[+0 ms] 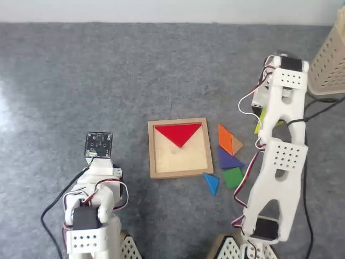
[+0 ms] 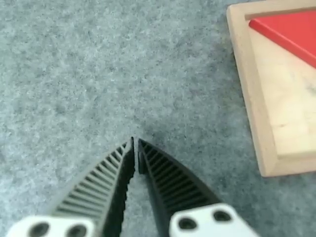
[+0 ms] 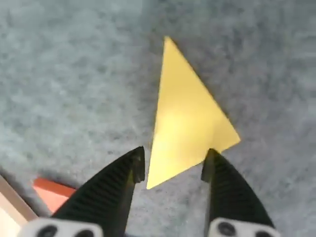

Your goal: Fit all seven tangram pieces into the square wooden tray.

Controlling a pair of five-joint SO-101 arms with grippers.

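Right wrist view shows the right pincer (image 3: 174, 152) spread astride the yellow triangle (image 3: 185, 113); the left pincer (image 2: 136, 141) is pressed together.

High cam looks down over grey felt table (image 1: 81, 70); wrist cams close above it. Left & high share square wooden tray (image 2: 247, 98), right & high yellow triangle (image 3: 185, 118).

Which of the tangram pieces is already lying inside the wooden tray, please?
The red triangle, seated along the tray's far edge. The orange, purple, green and blue pieces lie outside on the carpet.
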